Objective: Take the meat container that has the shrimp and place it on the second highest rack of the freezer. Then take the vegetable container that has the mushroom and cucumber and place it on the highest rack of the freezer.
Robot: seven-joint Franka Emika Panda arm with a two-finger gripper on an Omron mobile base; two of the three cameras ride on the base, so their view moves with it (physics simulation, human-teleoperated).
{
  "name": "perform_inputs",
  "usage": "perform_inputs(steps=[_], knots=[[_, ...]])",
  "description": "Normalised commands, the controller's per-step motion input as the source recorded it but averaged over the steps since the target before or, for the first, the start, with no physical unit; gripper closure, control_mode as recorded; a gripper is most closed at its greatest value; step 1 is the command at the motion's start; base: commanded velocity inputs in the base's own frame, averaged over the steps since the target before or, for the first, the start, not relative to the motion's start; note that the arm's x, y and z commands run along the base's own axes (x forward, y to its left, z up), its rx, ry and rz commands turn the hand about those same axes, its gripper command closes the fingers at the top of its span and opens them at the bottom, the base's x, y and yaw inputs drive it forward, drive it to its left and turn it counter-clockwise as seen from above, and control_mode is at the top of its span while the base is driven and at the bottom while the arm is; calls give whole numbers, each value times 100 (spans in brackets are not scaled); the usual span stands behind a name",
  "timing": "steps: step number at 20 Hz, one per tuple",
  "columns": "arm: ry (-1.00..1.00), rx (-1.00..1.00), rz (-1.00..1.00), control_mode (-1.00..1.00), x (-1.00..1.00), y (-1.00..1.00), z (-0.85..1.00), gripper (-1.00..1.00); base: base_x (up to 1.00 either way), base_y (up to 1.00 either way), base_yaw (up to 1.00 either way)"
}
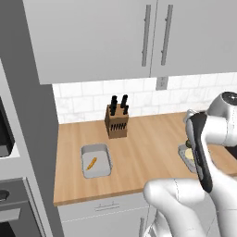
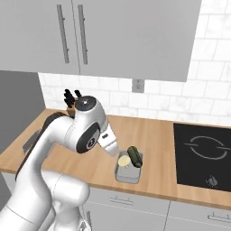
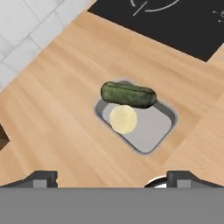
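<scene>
One cucumber (image 3: 128,95) lengthwise across tray (image 3: 162,127) corner.

Bare counter (image 3: 57,113) around vegetable container (image 3: 153,131).

Matt wooden bench (image 3: 52,109); smooth grey metal-looking vegetable container (image 3: 153,129); glossy black cooktop (image 2: 203,155); rough-skinned cucumber (image 3: 128,94).

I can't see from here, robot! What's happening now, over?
Gripper open, empty, above veggie tray. Cucumber and mushroom inside it. Shrimp tray sits on counter, untouched. Nothing in the way.
</scene>
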Motion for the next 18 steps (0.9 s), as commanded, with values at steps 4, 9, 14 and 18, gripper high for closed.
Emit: perform_inputs(steps=[4,9,14,18], knots=[[6,30,-55,-100,0,-76,-35,-100,0,0,0],[17,20,-21,-100,0,-44,-32,-100,0,0,0],[17,2,0,-100,-1,-10,-50,-100,0,0,0],[6,0,0,-100,-4,-17,-74,-100,0,0,0]])
